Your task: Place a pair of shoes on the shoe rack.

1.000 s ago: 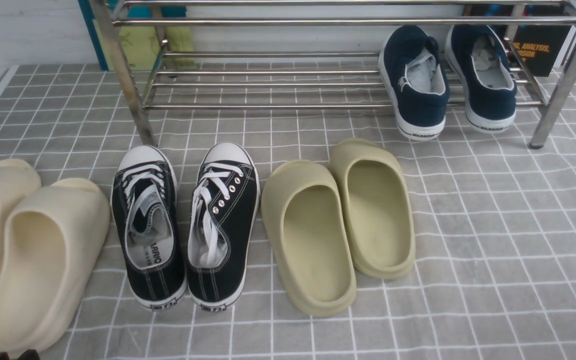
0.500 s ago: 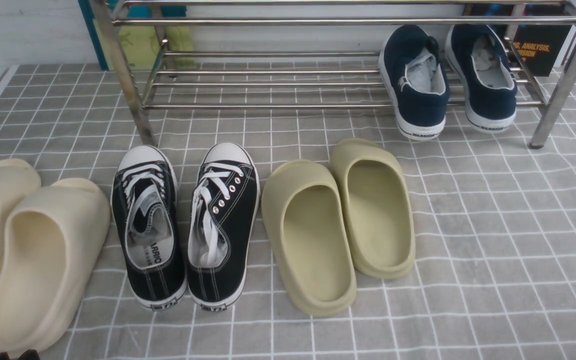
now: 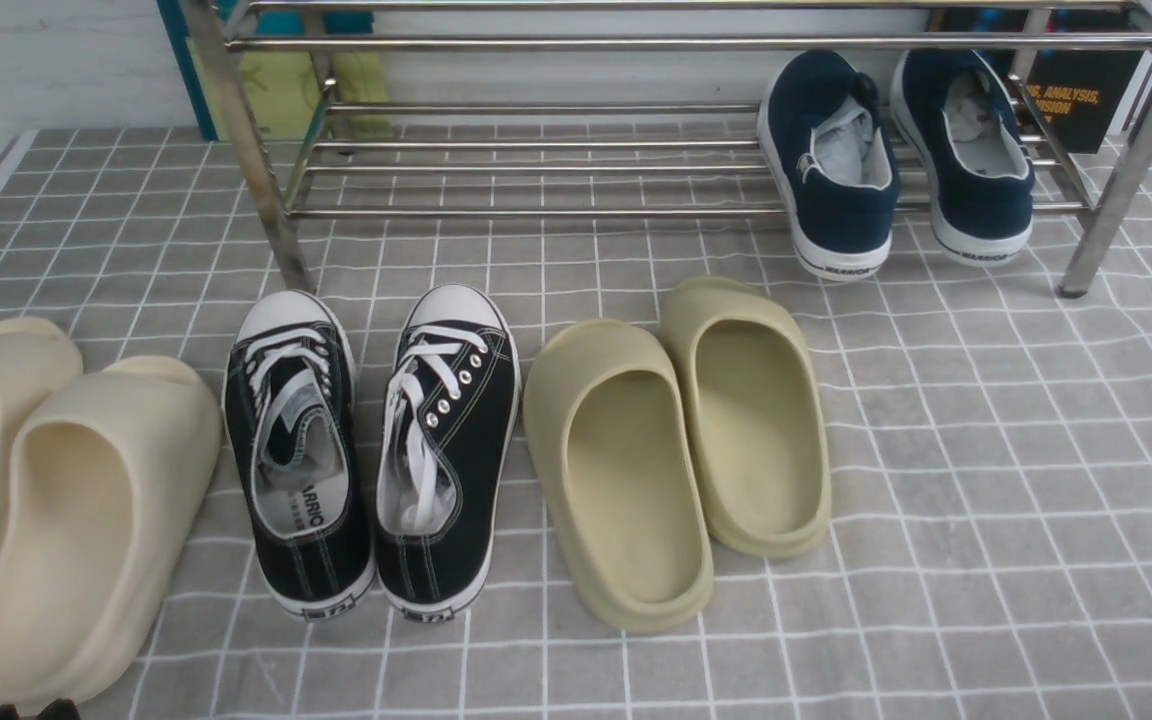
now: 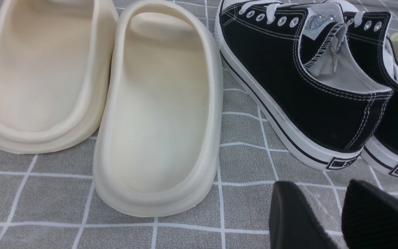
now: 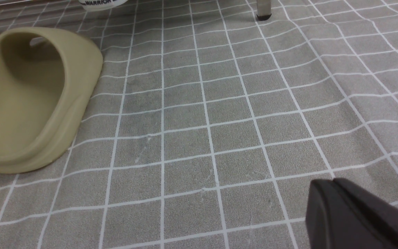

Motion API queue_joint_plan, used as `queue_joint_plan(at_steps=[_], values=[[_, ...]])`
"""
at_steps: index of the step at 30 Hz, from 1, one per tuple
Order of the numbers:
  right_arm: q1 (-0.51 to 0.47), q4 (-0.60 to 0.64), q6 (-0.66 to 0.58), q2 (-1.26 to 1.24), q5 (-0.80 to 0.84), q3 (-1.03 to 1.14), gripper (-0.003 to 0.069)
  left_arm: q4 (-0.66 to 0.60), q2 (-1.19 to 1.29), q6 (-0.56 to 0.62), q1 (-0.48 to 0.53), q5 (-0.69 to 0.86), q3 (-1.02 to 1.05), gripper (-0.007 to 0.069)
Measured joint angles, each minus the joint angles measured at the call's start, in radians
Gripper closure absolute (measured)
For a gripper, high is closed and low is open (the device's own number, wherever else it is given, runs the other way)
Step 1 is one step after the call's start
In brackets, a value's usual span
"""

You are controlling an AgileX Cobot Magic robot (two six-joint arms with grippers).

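Observation:
The two navy-blue slip-on shoes, left one (image 3: 831,160) and right one (image 3: 966,150), rest side by side on the lower bars of the chrome shoe rack (image 3: 536,165) at its right end, heels toward me and hanging over the front bar. My left gripper (image 4: 318,193) hangs low over the cloth near the heel of a black sneaker (image 4: 299,86), jaws a little apart and empty; its tips just show at the front view's bottom edge (image 3: 31,710). My right gripper (image 5: 333,186) is shut and empty over bare cloth, far from the shoes.
On the grey checked cloth (image 3: 986,480) stand a pair of cream slides (image 3: 56,490), black lace-up sneakers (image 3: 376,450) and olive slides (image 3: 676,440). A rack post foot (image 5: 263,14) shows in the right wrist view. Books lean behind the rack (image 3: 1076,90).

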Motion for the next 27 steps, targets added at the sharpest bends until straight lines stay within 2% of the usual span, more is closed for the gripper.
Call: queue_joint_plan(at_steps=[27], values=[[-0.001, 0.000, 0.000, 0.000, 0.000, 0.000, 0.0630, 0.000, 0.000, 0.000, 0.000, 0.000, 0.000, 0.0386]])
